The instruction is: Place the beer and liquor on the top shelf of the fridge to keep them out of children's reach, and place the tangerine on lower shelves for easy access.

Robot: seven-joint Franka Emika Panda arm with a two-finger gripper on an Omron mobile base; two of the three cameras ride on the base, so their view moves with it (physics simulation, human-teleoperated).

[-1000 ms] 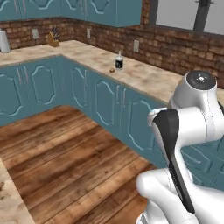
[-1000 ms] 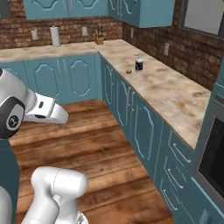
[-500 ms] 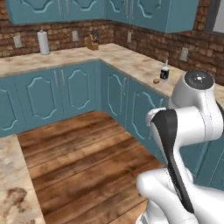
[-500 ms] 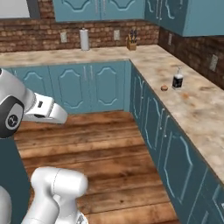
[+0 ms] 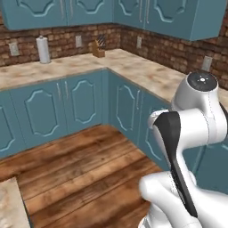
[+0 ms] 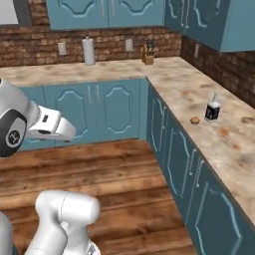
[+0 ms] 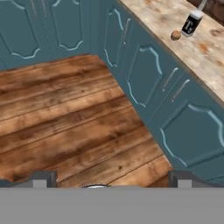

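Toward the upper right of the hand view, the liquor (image 7: 191,22) stood upright on the bench (image 7: 205,57) with the tangerine (image 7: 175,35) just beside it — neither yet picked up. Well apart from them, the hand (image 7: 109,177) hung over the floor, fingers spread and empty.

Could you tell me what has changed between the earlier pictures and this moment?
The base has been turning, so the whole kitchen slides across both base views; the things themselves have not moved. The clear squarish liquor bottle with a black label and the small round orange-tan tangerine beside it still stand on the speckled beige counter. The white paper towel roll and knife block stayed put. The gripper remains open and empty.
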